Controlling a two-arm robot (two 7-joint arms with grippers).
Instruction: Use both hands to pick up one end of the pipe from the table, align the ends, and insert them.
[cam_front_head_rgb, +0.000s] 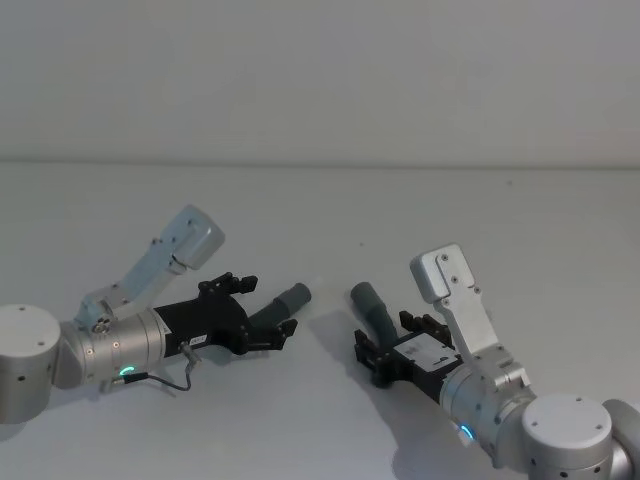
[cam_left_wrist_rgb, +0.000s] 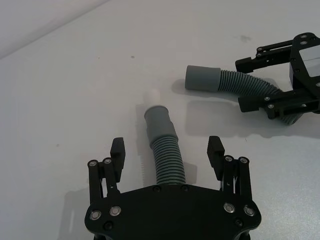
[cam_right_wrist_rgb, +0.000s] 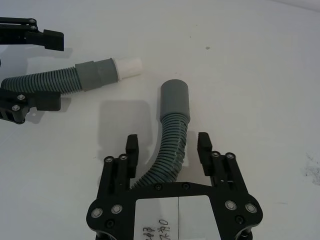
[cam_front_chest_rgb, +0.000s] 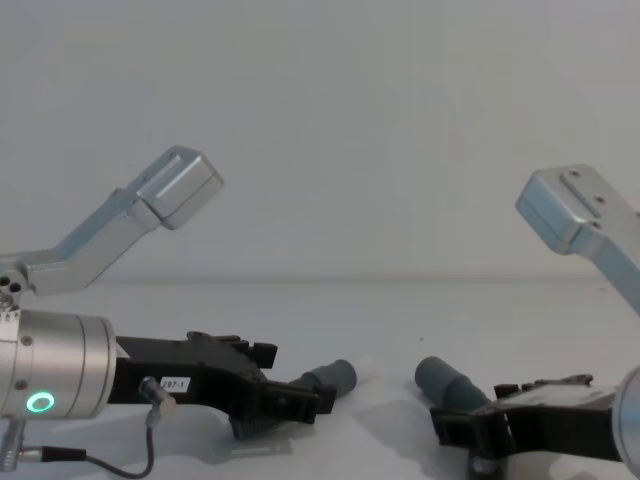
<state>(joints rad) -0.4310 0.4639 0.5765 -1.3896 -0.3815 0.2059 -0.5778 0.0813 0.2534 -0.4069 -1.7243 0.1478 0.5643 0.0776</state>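
The straight ribbed pipe (cam_left_wrist_rgb: 162, 145) lies on the white table (cam_front_head_rgb: 320, 220), its smooth collar and white tip (cam_left_wrist_rgb: 151, 96) pointing away from my left gripper (cam_left_wrist_rgb: 167, 147). That gripper is open, one finger on each side of the hose, not touching it. The elbow-bent pipe (cam_right_wrist_rgb: 175, 115) lies to the right, its collar end (cam_right_wrist_rgb: 175, 95) facing the other piece across a small gap. My right gripper (cam_right_wrist_rgb: 168, 144) is open and straddles its ribbed part. From the head view the left gripper (cam_front_head_rgb: 268, 308) and right gripper (cam_front_head_rgb: 390, 335) sit low over the table.
The bare table stretches far behind and between the two arms. A grey wall stands behind its far edge (cam_front_head_rgb: 320, 163). A thin cable (cam_front_head_rgb: 170, 378) loops beside the left wrist.
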